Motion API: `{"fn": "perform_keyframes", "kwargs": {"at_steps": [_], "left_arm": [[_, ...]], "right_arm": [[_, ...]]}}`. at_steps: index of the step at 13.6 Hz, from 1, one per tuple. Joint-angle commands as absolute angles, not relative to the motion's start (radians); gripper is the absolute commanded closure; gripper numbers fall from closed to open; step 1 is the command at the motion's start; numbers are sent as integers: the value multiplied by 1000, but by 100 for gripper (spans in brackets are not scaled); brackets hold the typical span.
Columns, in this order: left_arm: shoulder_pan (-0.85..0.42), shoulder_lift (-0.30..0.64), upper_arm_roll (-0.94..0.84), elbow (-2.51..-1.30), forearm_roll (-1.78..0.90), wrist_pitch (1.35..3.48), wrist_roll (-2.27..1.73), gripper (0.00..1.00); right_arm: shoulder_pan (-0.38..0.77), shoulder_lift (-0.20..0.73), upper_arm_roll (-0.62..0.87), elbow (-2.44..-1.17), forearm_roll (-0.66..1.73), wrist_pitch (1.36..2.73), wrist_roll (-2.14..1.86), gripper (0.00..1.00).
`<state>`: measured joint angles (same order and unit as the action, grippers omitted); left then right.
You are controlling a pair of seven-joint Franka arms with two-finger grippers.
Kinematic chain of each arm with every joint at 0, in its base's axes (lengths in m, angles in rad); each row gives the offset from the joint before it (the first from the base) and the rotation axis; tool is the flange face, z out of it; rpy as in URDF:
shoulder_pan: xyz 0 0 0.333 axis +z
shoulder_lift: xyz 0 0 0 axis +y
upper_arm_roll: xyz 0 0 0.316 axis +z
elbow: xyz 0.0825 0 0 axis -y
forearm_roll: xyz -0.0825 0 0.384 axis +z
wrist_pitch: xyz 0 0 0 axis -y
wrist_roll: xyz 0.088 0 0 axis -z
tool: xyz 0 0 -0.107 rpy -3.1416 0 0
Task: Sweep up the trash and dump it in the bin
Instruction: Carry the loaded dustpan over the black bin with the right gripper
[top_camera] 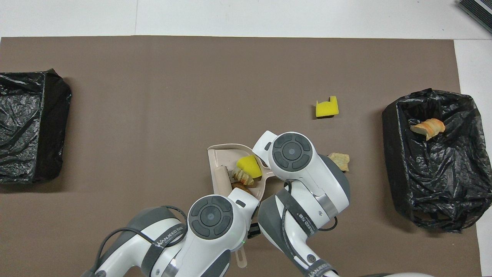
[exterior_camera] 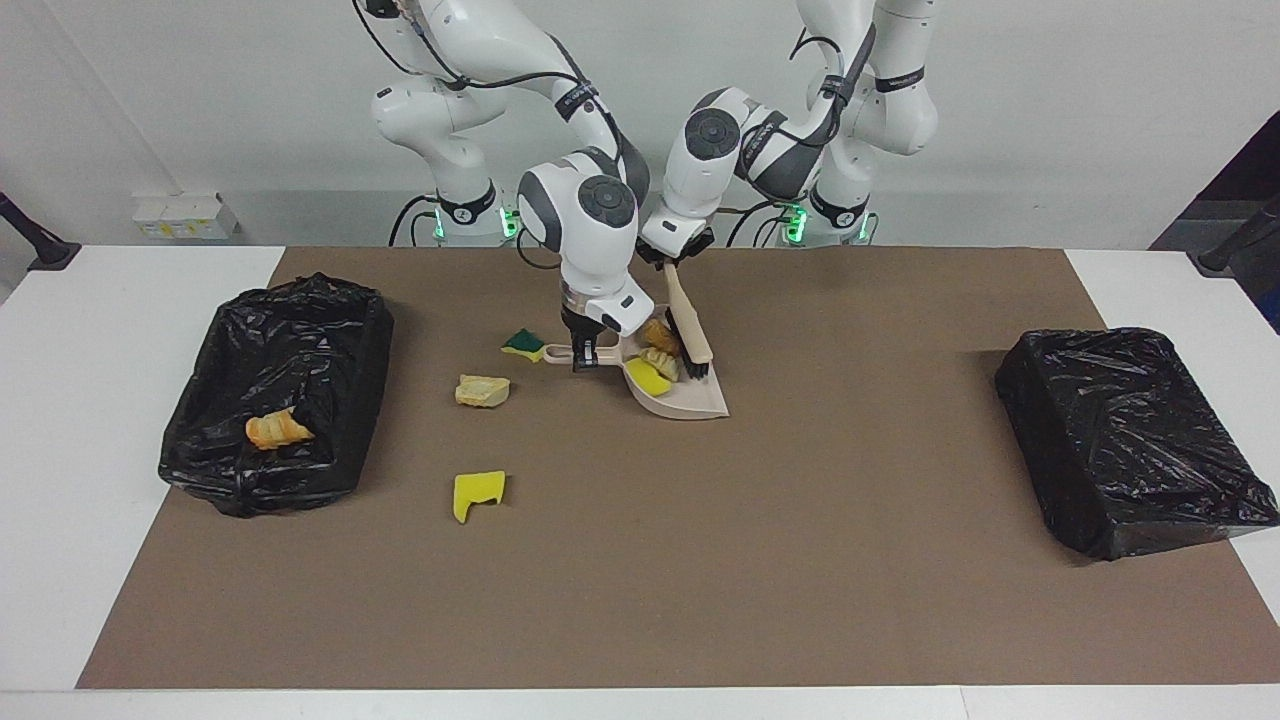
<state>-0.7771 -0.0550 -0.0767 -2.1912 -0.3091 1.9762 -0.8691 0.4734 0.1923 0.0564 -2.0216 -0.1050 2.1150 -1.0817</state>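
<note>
- Brown paper mat (exterior_camera: 800,560) covers a white table (exterior_camera: 60,450) in front of a plain white wall. Facing view first.
- Right gripper (exterior_camera: 583,358) is clamped on the handle of the beige plastic dustpan (exterior_camera: 692,402). The pan rests on the mat at mid-table, near the robots.
- Left gripper (exterior_camera: 672,258) is closed on the handle of the beige hand brush (exterior_camera: 690,335). Its arm leans in over the pan, and the brush slopes down with its bristles inside the pan.
- In the pan, bunched toward the handle end: yellow sponge chunk (exterior_camera: 648,377), beige sliced bread lump (exterior_camera: 661,358), orange-brown lump (exterior_camera: 660,332).
- On the mat, toward the right arm's end: green-and-yellow sponge (exterior_camera: 524,343) beside the handle tip, torn beige lump (exterior_camera: 482,390) farther out, notched yellow sponge (exterior_camera: 479,494) farthest out.
- Black-lined bin (exterior_camera: 300,300) at that end holds one orange pastry scrap (exterior_camera: 277,430).
- Handling: the scraps look light, soft and springy and are likely to roll. Push them with the bristles and carry the pan level.
- Overhead view: both wrists hide their fingers. The dustpan (top_camera: 221,154) shows the yellow sponge chunk (top_camera: 250,165) beside the brush (top_camera: 221,177). The notched yellow sponge (top_camera: 327,107) lies well apart.
</note>
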Motion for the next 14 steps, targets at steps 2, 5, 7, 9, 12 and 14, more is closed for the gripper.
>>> {"fn": "perform_keyframes", "kwargs": {"at_steps": [2,5,7,9,12,14], "left_arm": [[-721,-146,-67,-2172,-264,1821,-857,100],[-693,-208,-69,-2178,-238,1751,-856,100],[-707,-253,-80,-2225,-238,1743,-864,100],[-716,-314,-106,-2298,-238,1767,-865,100],[-718,-408,-170,-2417,-238,1863,-871,100],[-718,-407,-219,-2460,-242,1902,-893,100]], "right_arm": [[427,135,64,-2166,-11,2278,-1069,100],[416,132,64,-2155,20,2295,-1098,100],[385,121,64,-2116,21,2260,-1150,100],[353,117,64,-2057,21,2185,-1173,100],[296,118,63,-1933,21,2034,-1187,100],[244,124,63,-1872,21,1956,-1247,100]]}}
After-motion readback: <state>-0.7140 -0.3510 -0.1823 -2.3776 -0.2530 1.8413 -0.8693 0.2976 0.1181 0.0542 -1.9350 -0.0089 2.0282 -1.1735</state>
